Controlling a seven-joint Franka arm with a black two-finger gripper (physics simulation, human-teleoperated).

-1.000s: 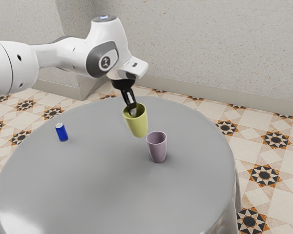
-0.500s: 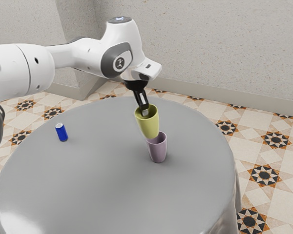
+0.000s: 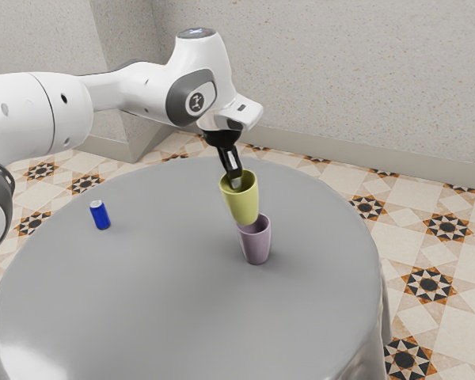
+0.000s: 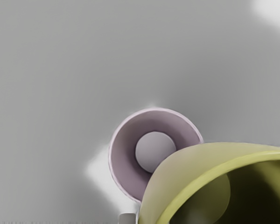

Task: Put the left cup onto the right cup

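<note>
The yellow-green cup (image 3: 240, 199) hangs from my tool (image 3: 234, 178), lifted off the worktop and tilted a little, with its narrow base right at the rim of the purple cup (image 3: 254, 241). I cannot tell whether the two touch. My tool is clamped on the yellow-green cup's rim, one black finger inside the mouth and the other against the outer wall.

This cup is a smooth, matte, tapered tumbler with no handle, wide at the mouth and narrower at the foot. In the wrist view the yellow-green cup (image 4: 214, 186) sits close under my hand, its rounded lip pale and its inside dark and shadowed, with nothing in it.

The purple cup (image 4: 154, 149) stands upright on the worktop. It has the same tapered shape, with a thin pale rim, a lilac inner wall and a flat round bottom. It holds nothing. From the wrist view its mouth lies mostly uncovered beside the held cup, which overlaps only one edge of it.

The worktop (image 3: 142, 301) is a round, grey slab with a soft sheen and a rounded edge. A small blue can (image 3: 100, 214) with a pale top stands upright on it, well apart from both cups, toward the exterior view's left.

My white arm (image 3: 103, 87) reaches in above it. The floor (image 3: 443, 261) is cream tile with dark star patterns, and the wall (image 3: 340, 63) is rough grey plaster.
</note>
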